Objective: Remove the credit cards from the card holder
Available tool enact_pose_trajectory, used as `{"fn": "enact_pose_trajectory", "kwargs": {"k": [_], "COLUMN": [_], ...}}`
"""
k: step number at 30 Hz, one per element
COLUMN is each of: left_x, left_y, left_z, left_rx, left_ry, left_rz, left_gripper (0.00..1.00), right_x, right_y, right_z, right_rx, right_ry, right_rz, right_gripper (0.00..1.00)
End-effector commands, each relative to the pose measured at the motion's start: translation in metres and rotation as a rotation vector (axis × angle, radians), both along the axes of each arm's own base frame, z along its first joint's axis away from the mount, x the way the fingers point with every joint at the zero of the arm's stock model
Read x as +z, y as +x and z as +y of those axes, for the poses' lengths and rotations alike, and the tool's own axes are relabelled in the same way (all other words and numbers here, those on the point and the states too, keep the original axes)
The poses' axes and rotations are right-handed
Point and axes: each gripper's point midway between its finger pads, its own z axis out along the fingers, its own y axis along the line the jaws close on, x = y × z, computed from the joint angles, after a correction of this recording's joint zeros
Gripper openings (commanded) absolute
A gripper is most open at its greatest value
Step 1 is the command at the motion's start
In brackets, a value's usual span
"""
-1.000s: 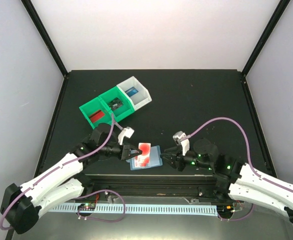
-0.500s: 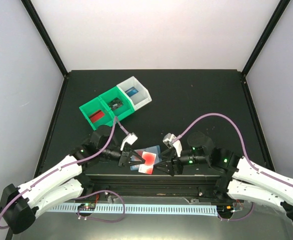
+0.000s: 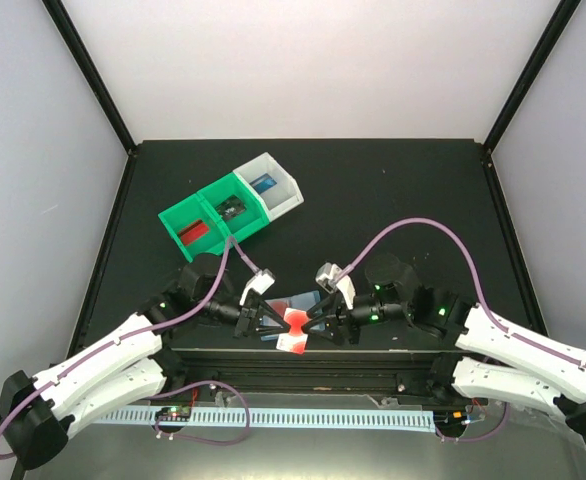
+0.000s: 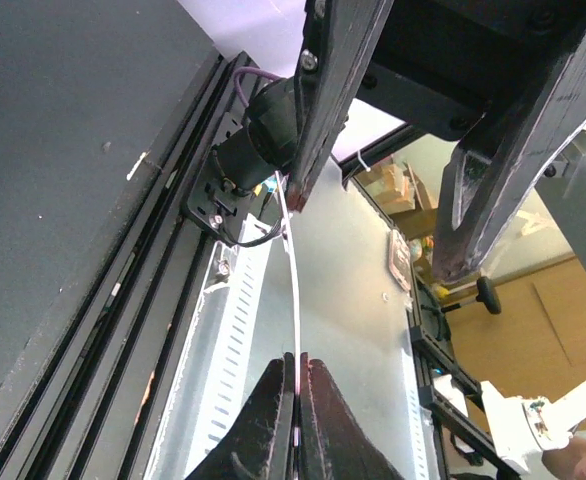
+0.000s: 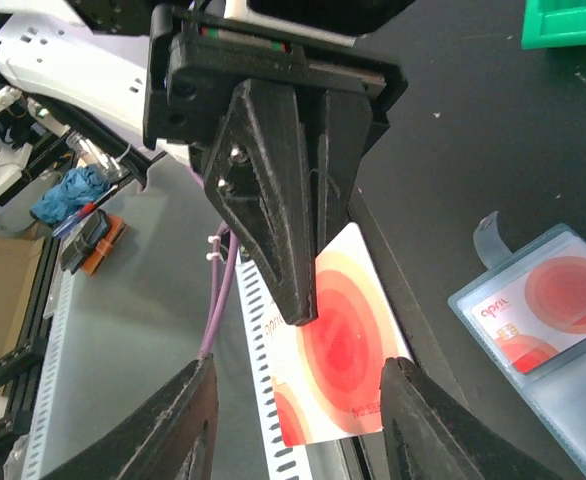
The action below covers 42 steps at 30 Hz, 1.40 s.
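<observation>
Your left gripper (image 4: pixel 298 378) pinches a red card (image 5: pixel 343 345) free at the table (image 3: pixel 393 200) near edge. Right gripper (image 5: pixel 298 430) is open around it, gripping nothing. The card holder (image 5: pixel 573 400) has one card left.

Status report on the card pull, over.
Left gripper shut on red card, held clear of card holder. Right gripper open, straddling that card. Second card sits in holder. Nothing blocking.

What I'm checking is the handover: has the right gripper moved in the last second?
Yes: against the unmoved green bin, the right gripper has shifted left, up to the red card held in the left gripper.
</observation>
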Motion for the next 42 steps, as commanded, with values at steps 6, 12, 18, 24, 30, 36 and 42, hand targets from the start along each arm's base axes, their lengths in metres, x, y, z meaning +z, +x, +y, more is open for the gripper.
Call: {"fn": "enact_pose_trajectory", "kwargs": {"k": [6,12,18,24,30,36,42], "left_x": [0.013,0.015,0.013,0.012,0.006,0.002,0.027], "left_y": [-0.008,-0.01,-0.009,-0.009,-0.002,0.023,0.047], "left_z": [-0.001,-0.001,-0.001,-0.002,-0.002,0.001,0.012], "left_rx": [-0.056,-0.064,-0.063,-0.063,-0.017,0.14,0.362], "left_ry": [-0.06,-0.066,-0.061,-0.06,-0.019,0.093,0.042], "left_rz": [-0.05,-0.053,-0.047,-0.048,-0.045,-0.054,-0.06], "left_gripper": [0.02,0.02,0.02,0.01,0.09,0.46,0.66], "right_x": [0.017,0.005,0.003,-0.007,-0.001,-0.001,0.014], "right_y": [0.016,0.015,0.011,0.006,0.01,0.019,0.032], "right_z": [-0.006,-0.001,0.004,0.009,0.008,0.011,0.013], "right_rx": [-0.085,-0.06,-0.015,0.025,-0.006,-0.078,-0.193], "right_ry": [-0.003,-0.038,-0.028,-0.043,-0.009,0.044,0.177], "right_rz": [-0.057,-0.024,-0.009,0.025,0.014,0.059,0.121], "right_gripper": [0.51,0.52,0.47,0.3,0.01,0.01,0.01]}}
